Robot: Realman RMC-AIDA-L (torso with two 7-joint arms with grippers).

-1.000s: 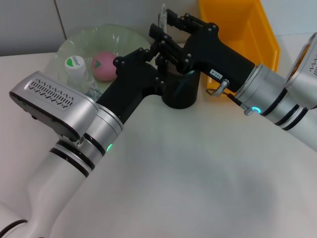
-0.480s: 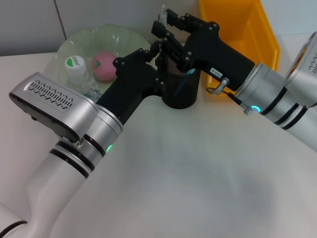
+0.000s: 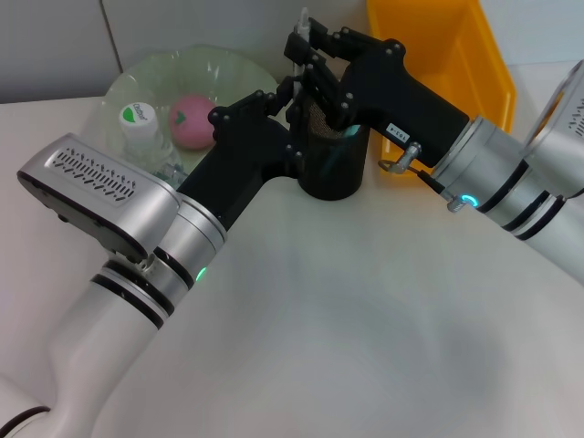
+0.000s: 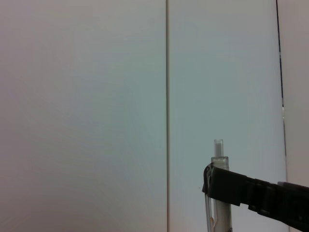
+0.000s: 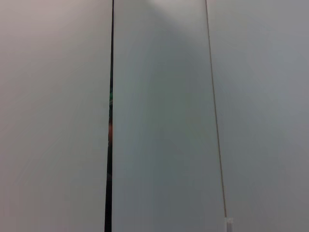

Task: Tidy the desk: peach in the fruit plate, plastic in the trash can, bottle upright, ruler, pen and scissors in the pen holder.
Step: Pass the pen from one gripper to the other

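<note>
R pincer (image 3: 306, 46) clamped on pen (image 3: 300, 27), shifted slightly right over holder (image 3: 334, 169) | L pincer (image 3: 290, 96) beside it, gripping pen | pen not dropped yet

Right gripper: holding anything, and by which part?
The right gripper holds a clear pen upright over the pen holder, gripped just below its top end. The left gripper holds the pen.
</note>
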